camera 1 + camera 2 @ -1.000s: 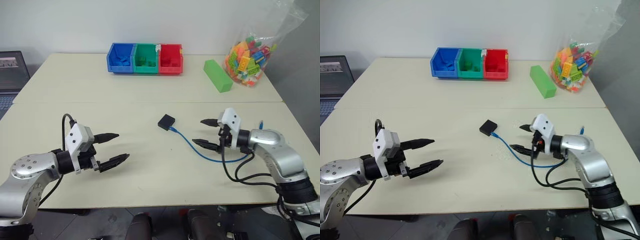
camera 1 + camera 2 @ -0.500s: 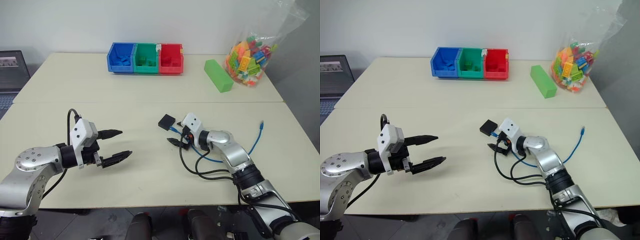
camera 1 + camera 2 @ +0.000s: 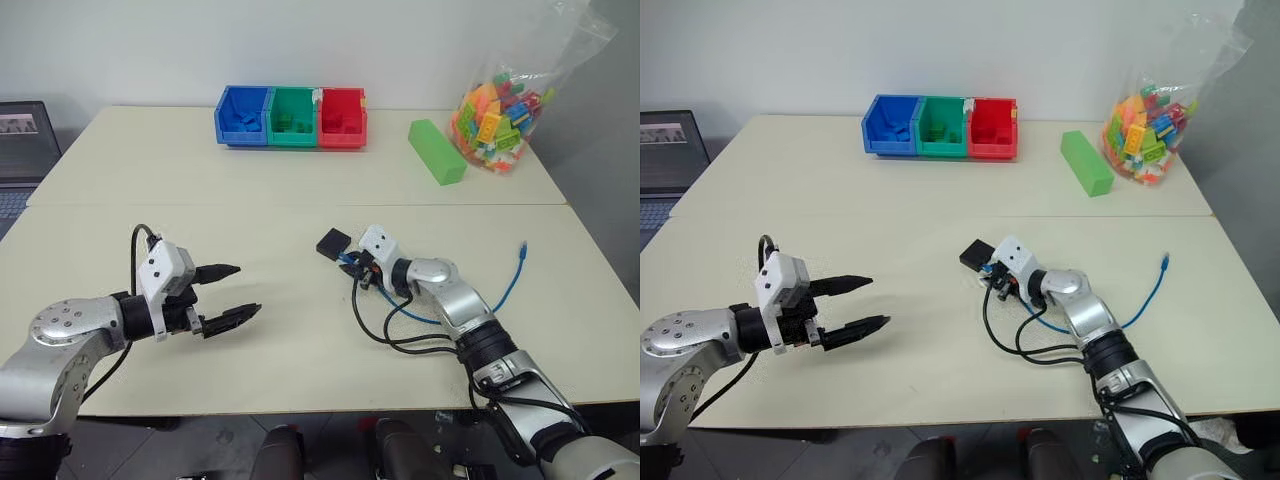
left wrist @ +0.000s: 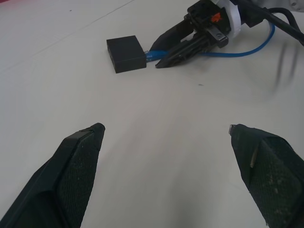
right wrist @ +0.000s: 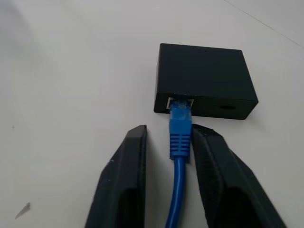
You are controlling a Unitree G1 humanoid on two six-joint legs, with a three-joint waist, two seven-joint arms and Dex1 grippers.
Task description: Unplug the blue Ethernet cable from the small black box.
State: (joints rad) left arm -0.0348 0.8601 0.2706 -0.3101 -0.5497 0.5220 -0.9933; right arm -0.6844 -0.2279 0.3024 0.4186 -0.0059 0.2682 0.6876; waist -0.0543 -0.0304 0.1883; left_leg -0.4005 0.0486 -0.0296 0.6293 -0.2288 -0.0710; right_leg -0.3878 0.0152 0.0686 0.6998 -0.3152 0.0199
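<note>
Right gripper (image 4: 155,57): jaws drawn narrow, set either side of the cable (image 5: 178,137) just behind its plug. One finger (image 5: 209,161) lies against the plug boot. A slit of table shows between the boot and the other finger, so the jaws are not clamped.

Cable: blue. Its plug is seated in a port on the side of the box (image 5: 204,76). The cord runs back between the fingers, curves along the table under the right forearm, and ends in a free plug (image 3: 522,245) lying well off to the right.

Box: small, black, flat on the table (image 3: 300,190) near its middle, just ahead of the right fingertips.

Right arm: reaches in from the near right edge, forearm angled forward and to the left, wrist tipped slightly down toward the box.

Left gripper (image 3: 247,288): jaws wide apart and empty. It is held low over the near left of the table, pointing right, well apart from the box. The arm is bent at the elbow.

Far edge:
- blue bin (image 3: 242,115), green bin (image 3: 291,115) and red bin (image 3: 341,115), side by side
- green block (image 3: 436,151)
- clear bag of coloured bricks (image 3: 497,105)

Far left: laptop (image 3: 25,140), its screen too small to read.
</note>
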